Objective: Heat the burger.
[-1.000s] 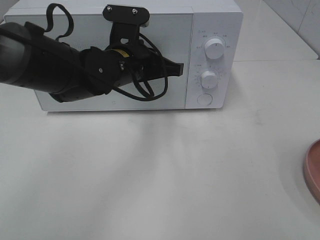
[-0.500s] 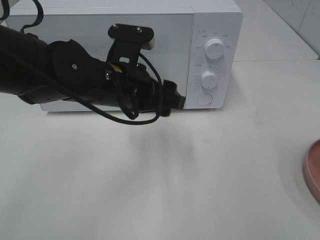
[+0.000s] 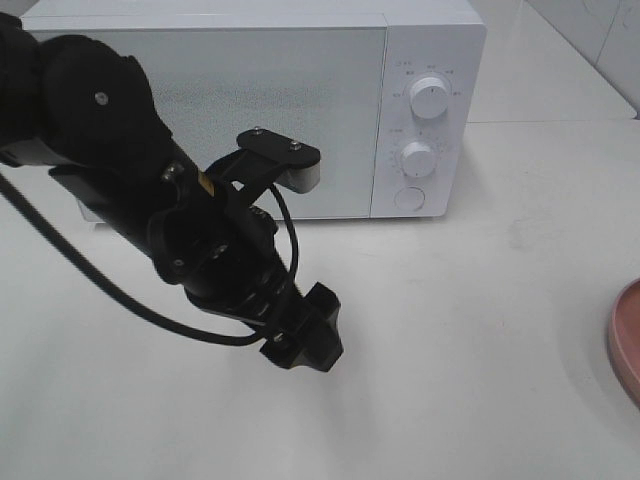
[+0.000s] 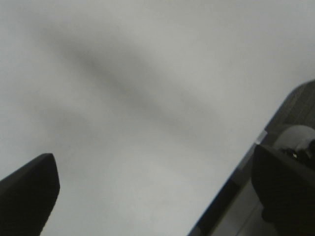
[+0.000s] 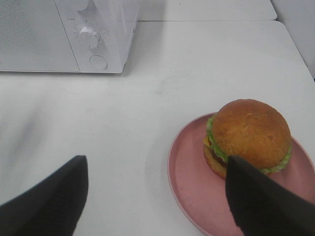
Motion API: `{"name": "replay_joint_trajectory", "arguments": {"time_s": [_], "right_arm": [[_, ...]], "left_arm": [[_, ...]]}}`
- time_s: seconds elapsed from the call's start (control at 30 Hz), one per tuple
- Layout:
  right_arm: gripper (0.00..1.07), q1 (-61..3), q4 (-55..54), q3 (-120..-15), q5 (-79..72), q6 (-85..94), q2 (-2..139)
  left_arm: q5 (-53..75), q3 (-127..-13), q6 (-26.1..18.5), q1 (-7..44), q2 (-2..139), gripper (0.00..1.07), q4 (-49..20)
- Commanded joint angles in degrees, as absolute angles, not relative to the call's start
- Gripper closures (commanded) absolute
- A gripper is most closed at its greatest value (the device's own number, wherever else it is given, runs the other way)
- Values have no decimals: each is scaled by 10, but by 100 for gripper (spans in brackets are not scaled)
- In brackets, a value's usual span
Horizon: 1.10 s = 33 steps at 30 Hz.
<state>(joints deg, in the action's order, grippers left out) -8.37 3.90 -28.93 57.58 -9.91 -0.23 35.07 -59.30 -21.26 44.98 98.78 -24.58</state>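
Burger [image 5: 248, 136] on pink plate [image 5: 192, 196], just ahead of R gripper [image 5: 152, 199], jaws apart

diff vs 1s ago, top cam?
The left hand has pulled back from the microwave door, swung down over the table, and opened. It holds nothing. The microwave door is shut as before, and the pink plate hasn't moved.
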Motion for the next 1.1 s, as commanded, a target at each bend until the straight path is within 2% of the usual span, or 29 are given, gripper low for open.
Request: {"name": "replay_joint_trajectory", "arguments": {"time_s": [0.03,0.07,0.1,0.13,0.17,0.2,0.33,0.4,0.5,0.53,0.6,0.63,0.67,0.73,0.77,0.83,0.93,1.0,1.1], "right_arm": [[32,-80,37,-287,573,-93,-19],[32,-80,37,-287,573,-93,-19],[32,-80,37,-287,573,-93,-19],[32,-80,37,-287,573,-93,-19],[32,-80,37,-287,573,-93,-19],[32,-80,37,-287,573,-93,-19],[32,-80,37,-287,573,-93,-19],[32,-80,37,-287,573,-93,-19],[32,-80,37,-287,573,-93,-19],[32,-80,37,-287,573,-93,-19],[32,-80,37,-287,573,-93,-19],[32,-80,37,-287,573,-93,-19],[32,-80,37,-287,573,-93,-19],[32,-80,37,-287,573,-93,-19],[32,-80,37,-287,573,-93,-19],[32,-80,37,-287,573,-93,-19],[32,-80,37,-287,573,-93,-19],[32,-80,37,-287,573,-93,-19],[32,-80,37,-287,573,-93,-19]], "left_arm": [[406,-591,-163,452,957,6,-207],[406,-591,-163,452,957,6,-207],[425,-591,-127,452,941,6,-172],[425,-591,-127,452,941,6,-172],[442,-591,-90,446,929,6,-138],[456,-591,-74,441,922,6,-125],[488,-588,-66,405,903,6,-114],[535,-583,-70,345,871,6,-115],[542,-579,-70,327,861,6,-115],[551,-568,-70,289,840,6,-115],[555,-562,-70,273,830,6,-115],[562,-539,-70,230,803,6,-115],[562,-539,-70,230,803,6,-115],[574,-508,-70,168,761,6,-115],[574,-508,-70,168,761,6,-115],[598,-467,-70,84,699,6,-111],[606,-458,-70,63,682,6,-109],[631,-428,-64,-8,613,6,-105],[641,-410,-51,-37,559,6,-105]]}}
